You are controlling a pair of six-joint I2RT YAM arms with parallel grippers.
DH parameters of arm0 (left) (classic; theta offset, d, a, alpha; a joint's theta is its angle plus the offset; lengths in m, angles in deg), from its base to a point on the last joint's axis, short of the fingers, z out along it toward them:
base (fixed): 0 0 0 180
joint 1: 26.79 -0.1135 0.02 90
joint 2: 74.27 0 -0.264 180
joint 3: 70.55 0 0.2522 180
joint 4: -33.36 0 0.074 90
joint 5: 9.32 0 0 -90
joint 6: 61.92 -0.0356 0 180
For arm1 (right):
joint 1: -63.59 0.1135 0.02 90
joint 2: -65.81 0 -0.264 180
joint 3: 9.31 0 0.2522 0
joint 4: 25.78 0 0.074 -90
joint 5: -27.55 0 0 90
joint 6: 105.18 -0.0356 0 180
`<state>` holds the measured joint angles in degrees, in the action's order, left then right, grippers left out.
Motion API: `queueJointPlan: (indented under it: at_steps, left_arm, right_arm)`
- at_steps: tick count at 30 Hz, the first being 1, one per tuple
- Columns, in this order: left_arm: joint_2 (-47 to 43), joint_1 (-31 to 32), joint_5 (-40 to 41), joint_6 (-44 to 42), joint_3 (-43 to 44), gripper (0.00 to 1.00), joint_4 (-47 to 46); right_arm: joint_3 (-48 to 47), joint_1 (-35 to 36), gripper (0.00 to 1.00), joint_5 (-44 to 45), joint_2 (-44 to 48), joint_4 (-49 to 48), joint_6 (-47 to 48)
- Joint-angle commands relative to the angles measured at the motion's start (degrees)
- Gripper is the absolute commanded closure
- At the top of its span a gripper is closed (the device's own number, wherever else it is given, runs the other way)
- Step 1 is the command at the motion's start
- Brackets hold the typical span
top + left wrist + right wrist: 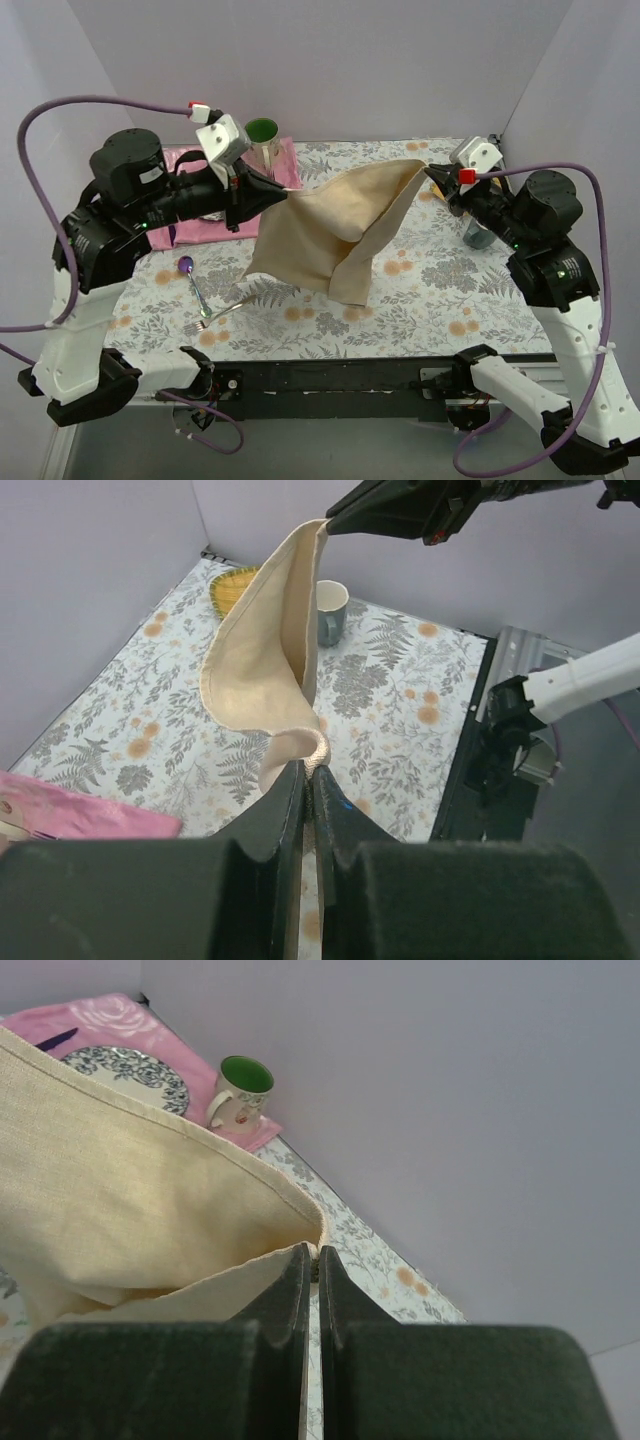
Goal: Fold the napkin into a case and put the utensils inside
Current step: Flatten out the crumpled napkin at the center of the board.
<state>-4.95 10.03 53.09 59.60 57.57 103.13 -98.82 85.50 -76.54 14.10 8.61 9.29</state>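
The beige-tan napkin (pixel 330 235) hangs in the air over the floral table, stretched between both grippers and sagging in loose folds. My left gripper (pixel 290 196) is shut on its left corner, seen pinched in the left wrist view (pixel 310 765). My right gripper (pixel 428 171) is shut on its right corner, seen in the right wrist view (pixel 316 1253). The spoon (pixel 190 277) with the purple bowl and the pale fork (pixel 222 314) lie on the table at the front left, below the napkin's left part.
A pink mat (pixel 190 160) at the back left holds a patterned plate (pixel 130 1072) and a green-lined mug (pixel 263 140). A grey-blue mug (pixel 331 610) and a yellow item (pixel 232 586) stand at the right side. Grey walls enclose the table.
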Motion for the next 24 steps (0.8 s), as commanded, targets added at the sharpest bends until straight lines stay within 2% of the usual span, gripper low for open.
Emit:
queueJointPlan:
  at_steps: [1,4,6,7,8,9,11,12,13,14,15,16,17,20,21,24]
  left_arm:
    - [-0.51,-0.17,-1.77,1.34,7.70,1.00,6.65]
    - [-0.06,-0.17,1.22,5.28,8.59,1.00,5.52]
    - [1.17,-0.25,3.15,6.52,7.98,1.00,4.38]
    - [1.43,-0.17,5.77,7.49,5.02,1.00,3.50]
    - [1.52,-0.34,9.10,7.58,2.81,1.00,0.80]
    - [2.30,-0.26,18.45,7.23,0.44,1.00,-0.36]
    - [4.67,-0.52,26.86,5.92,-2.48,1.00,-1.16]
    - [7.99,-2.96,30.98,5.74,-2.92,1.00,-0.73]
    - [8.81,-5.59,29.72,5.91,-3.88,1.00,-0.64]
    - [9.34,-8.84,26.14,6.61,-8.15,1.00,-2.20]
    - [9.95,-14.70,20.71,7.40,-10.28,1.00,-2.57]
    - [9.96,-16.93,18.04,7.93,-13.26,1.00,-3.18]
    - [9.87,-19.22,16.36,8.46,-19.38,1.00,-4.84]
    - [7.94,-20.99,13.53,9.60,-30.31,1.00,-11.34]
    - [7.33,-21.52,13.18,10.91,-37.04,1.00,-13.27]
    - [6.00,-22.75,12.48,13.11,-45.43,1.00,-19.34]
  right_arm:
    - [-6.86,0.06,0.99,-7.53,-1.03,5.91,1.11]
    - [-10.91,0.06,0.99,-7.89,-4.27,7.77,0.06]
    - [-8.04,0.06,0.99,-6.40,-7.26,5.94,-0.39]
    - [-6.10,-0.03,0.99,-6.48,-8.23,4.62,-0.39]
    - [-4.34,-0.03,0.99,-7.00,-10.41,2.86,-0.56]
    - [-2.24,-0.03,0.99,-8.83,-11.74,1.28,-1.00]
    - [0.77,-0.03,0.99,-9.90,-16.47,-3.03,-1.88]
    - [1.30,-0.11,0.99,-10.69,-18.07,-4.09,-2.23]
    - [2.52,-0.11,0.99,-11.39,-19.47,-5.58,-1.88]
    - [3.23,-0.11,0.99,-12.18,-21.84,-6.20,-1.36]
    - [4.02,-0.20,0.99,-13.24,-22.82,-6.64,-1.01]
    - [4.90,-0.46,0.99,-13.86,-23.70,-6.82,-0.74]
    - [6.30,-0.55,0.99,-15.17,-25.36,-6.13,-0.56]
    - [9.29,-1.25,0.99,-15.71,-29.22,-5.59,-1.00]
    - [9.56,-1.26,0.99,-15.01,-30.38,-5.94,-1.52]
    - [10.61,-1.52,0.68,-9.31,-33.46,-9.98,-6.35]
